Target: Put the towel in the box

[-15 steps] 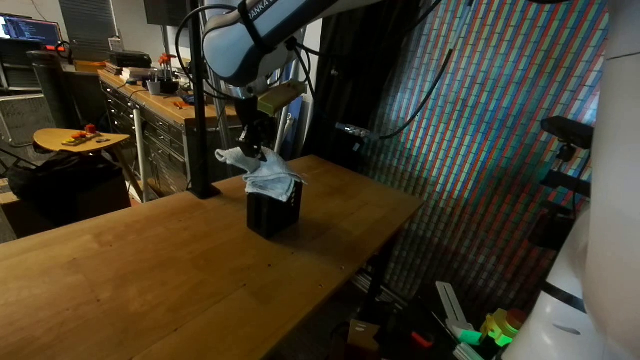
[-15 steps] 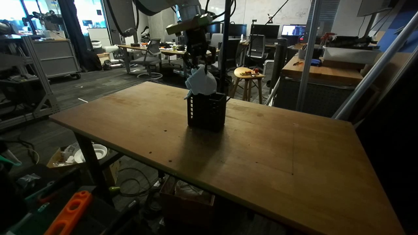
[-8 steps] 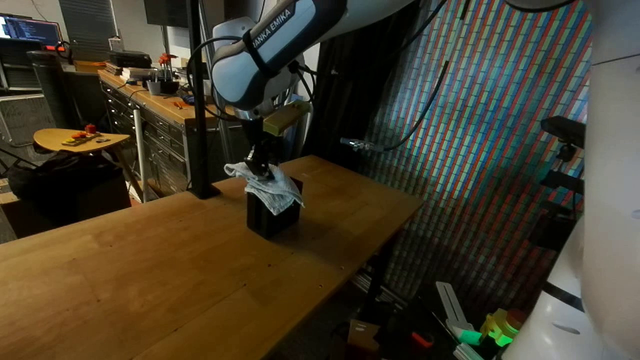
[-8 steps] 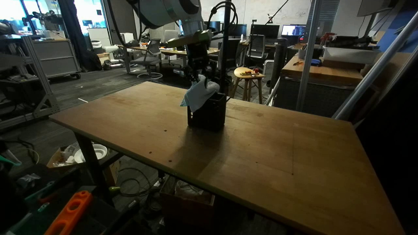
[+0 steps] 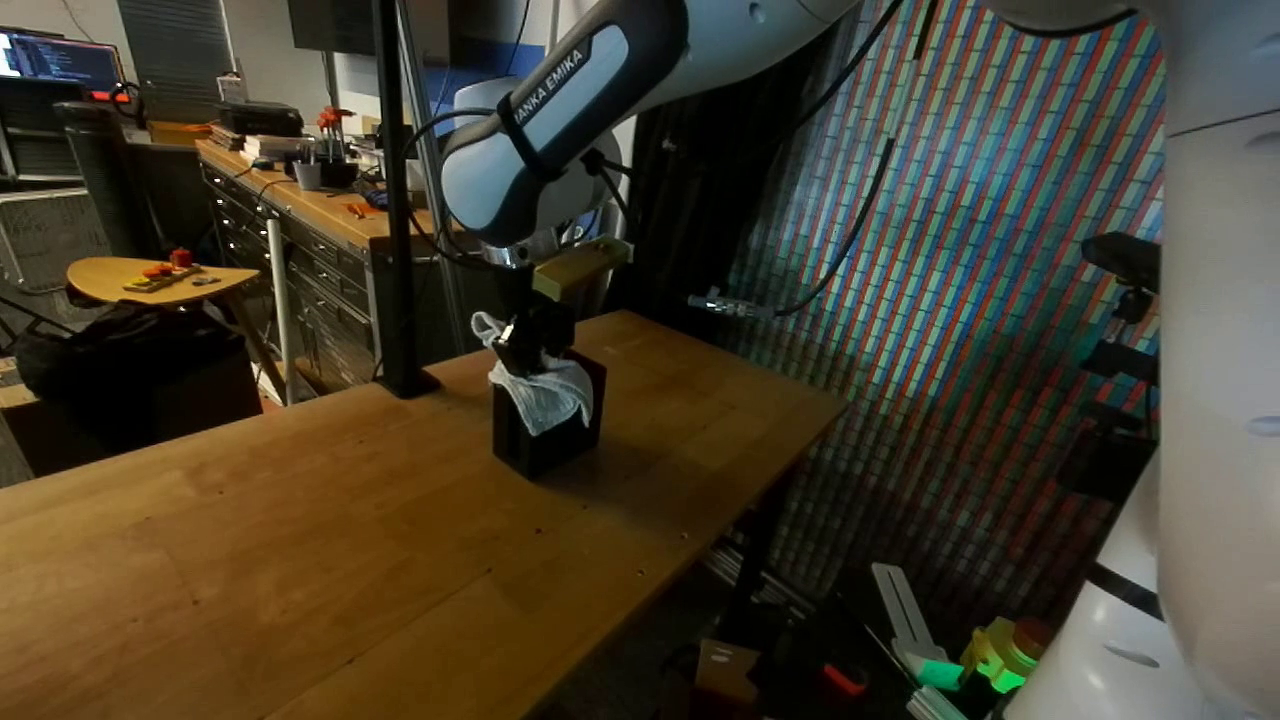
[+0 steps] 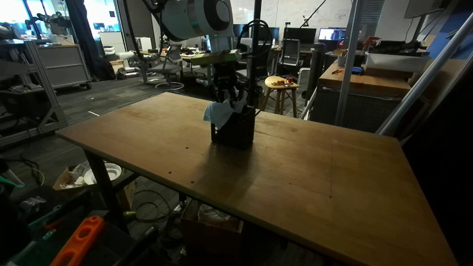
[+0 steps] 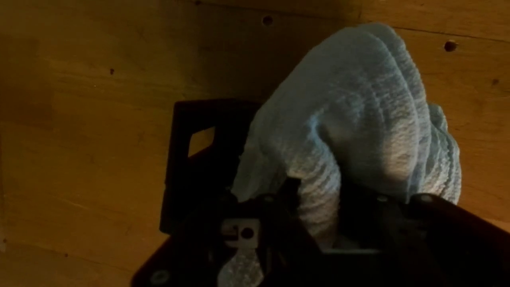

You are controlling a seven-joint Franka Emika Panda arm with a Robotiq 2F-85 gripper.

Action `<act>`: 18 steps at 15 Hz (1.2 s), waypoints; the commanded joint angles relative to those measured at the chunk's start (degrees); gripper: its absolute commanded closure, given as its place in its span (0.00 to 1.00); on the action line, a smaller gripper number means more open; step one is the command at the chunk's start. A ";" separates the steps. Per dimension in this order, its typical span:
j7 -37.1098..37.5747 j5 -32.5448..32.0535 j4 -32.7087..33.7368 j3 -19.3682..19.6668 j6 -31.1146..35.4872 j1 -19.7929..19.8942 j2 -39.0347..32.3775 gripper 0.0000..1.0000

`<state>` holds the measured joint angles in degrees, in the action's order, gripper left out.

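Towel (image 7: 358, 87) directly below the gripper (image 7: 322, 199), a fold clamped in it, one flap hanging outside the black perforated box (image 6: 240, 133) — long axis unclear; box's uncovered part lies left of the grip in wrist view — likely tuck that way, then release

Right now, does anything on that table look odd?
The crumpled pale grey cloth, pinched in the black fingers: part hangs over the side of the squarish perforated black box instead of lying inside.
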<state>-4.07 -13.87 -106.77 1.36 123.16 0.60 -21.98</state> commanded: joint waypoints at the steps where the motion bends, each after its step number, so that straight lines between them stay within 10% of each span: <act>1: -1.48 4.87 -1.82 -1.22 3.57 0.98 -2.12 0.96; 6: -1.33 5.36 -1.92 -0.75 2.82 0.45 -0.13 0.94; 8: -0.18 3.82 -2.02 -0.41 1.78 -0.34 1.57 0.66; 11: 0.99 1.73 -2.13 -0.23 0.33 -1.77 3.81 0.50; 18: 4.68 -2.99 -2.19 -0.92 -3.62 -5.41 7.99 0.34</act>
<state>-1.70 -14.50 -107.51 0.89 121.42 -3.63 -17.34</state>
